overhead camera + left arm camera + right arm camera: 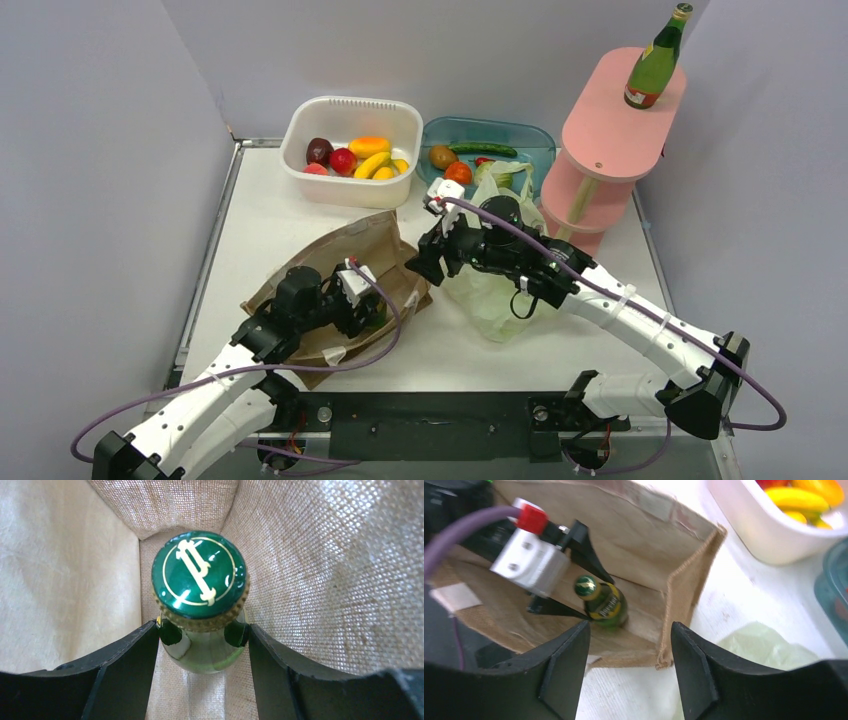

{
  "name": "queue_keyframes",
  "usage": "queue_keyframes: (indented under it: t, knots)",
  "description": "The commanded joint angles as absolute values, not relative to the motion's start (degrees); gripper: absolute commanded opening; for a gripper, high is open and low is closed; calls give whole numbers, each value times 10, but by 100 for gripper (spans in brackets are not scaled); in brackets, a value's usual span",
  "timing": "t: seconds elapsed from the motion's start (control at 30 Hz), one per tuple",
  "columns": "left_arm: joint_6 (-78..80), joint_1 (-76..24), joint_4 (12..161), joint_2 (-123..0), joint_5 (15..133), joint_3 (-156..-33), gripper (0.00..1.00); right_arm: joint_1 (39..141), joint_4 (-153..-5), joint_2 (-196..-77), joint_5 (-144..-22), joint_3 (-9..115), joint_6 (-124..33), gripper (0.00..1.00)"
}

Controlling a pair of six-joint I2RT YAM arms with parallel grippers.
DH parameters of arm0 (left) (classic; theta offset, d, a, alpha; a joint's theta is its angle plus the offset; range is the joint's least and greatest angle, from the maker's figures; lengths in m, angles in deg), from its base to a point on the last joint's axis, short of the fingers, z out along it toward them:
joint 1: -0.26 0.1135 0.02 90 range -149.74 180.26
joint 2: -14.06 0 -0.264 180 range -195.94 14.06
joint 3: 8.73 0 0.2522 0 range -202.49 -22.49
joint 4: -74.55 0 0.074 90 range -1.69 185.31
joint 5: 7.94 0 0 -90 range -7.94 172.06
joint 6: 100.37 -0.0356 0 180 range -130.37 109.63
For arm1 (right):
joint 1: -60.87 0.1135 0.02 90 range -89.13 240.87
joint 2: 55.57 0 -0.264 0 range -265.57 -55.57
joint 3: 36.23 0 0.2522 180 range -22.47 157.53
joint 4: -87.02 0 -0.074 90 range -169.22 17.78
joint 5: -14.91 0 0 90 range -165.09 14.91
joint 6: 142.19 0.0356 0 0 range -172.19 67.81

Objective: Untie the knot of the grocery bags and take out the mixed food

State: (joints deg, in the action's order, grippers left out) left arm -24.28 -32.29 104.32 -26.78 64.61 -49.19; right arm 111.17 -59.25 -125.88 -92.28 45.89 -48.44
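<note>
The left gripper (204,632) is reaching deep into the brown paper bag (372,245), which stands on the desk (300,200) with its mouth open upward. Its fingers sit on either side of the neck of the green glass bottle (199,575), just under the crimped cap. They look clamped on the glass, though the wrist view does not fully settle whether they touch it. The bottle stands below that gripper, cap towards it and body pointing at the bag's closed end.

The step in hand is probably drawing the bottle out. The grip should stay under the cap's lip, which stops smooth glass slipping. The pull should go straight up through the bag's open top, slowly, so the bottle slides out and does not snag the fabric-like wall.

To the right, the right gripper (630,635) hangs over the bag's open mouth, fingers apart and holding nothing. Pressing the bag's edge down there would stop it dragging along. The pale green plastic bag (490,300) lies just to its right.
</note>
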Motion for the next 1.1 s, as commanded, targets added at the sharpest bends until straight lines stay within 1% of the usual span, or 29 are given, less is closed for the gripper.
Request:
queue_keyframes:
  t: [0.0, 0.13, 0.27, 0.4, 0.6, 0.73, 1.07]
  knots:
    - [-235, -321, 906, -253, 612, -489, 0, 1109, -639, -1259, -1037, 494, -508, 57]
    - [-244, -321, 894, -249, 599, -486, 0, 1113, -688, -1259, -1093, 466, -568, 56]
    - [-267, -321, 903, -236, 582, -486, 0, 1112, -682, -1287, -1128, 463, -648, 52]
    - [-277, -321, 924, -220, 571, -484, 0, 1113, -690, -1318, -1146, 450, -689, 49]
    - [-276, -321, 931, -205, 572, -481, 0, 1123, -743, -1350, -1155, 429, -691, 50]
    - [-272, -321, 928, -203, 571, -483, 0, 1131, -769, -1359, -1156, 414, -692, 52]
    - [-258, -322, 917, -204, 572, -489, 0, 1149, -837, -1387, -1159, 396, -671, 50]
